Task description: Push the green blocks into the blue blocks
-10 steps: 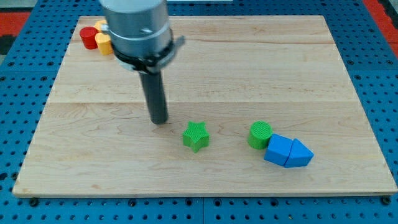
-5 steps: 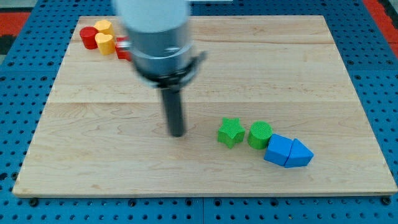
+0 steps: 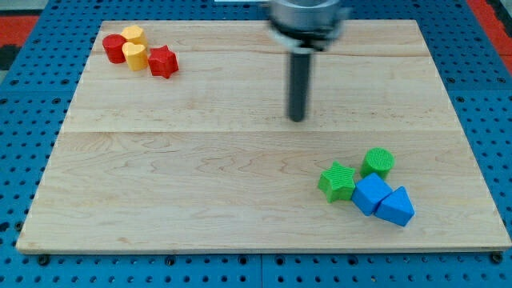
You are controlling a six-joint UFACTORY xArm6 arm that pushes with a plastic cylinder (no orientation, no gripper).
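A green star block (image 3: 338, 181) lies at the view's lower right, touching the left side of a blue cube-like block (image 3: 370, 194). A green cylinder (image 3: 377, 163) stands just above that blue block, touching it. A blue triangular block (image 3: 396, 207) lies against the blue cube's lower right. My tip (image 3: 298, 118) is on the board near the middle, up and to the left of the green star, well apart from all these blocks.
A red cylinder (image 3: 114, 49), two yellow blocks (image 3: 134, 54) and a red star (image 3: 162, 61) cluster at the board's top left corner. The wooden board (image 3: 160, 200) lies on a blue pegboard surface.
The green star moved right and down against the blue cube. The green cylinder shifted up and right, the blue blocks shifted slightly and turned. My tip moved right and up, away from them.
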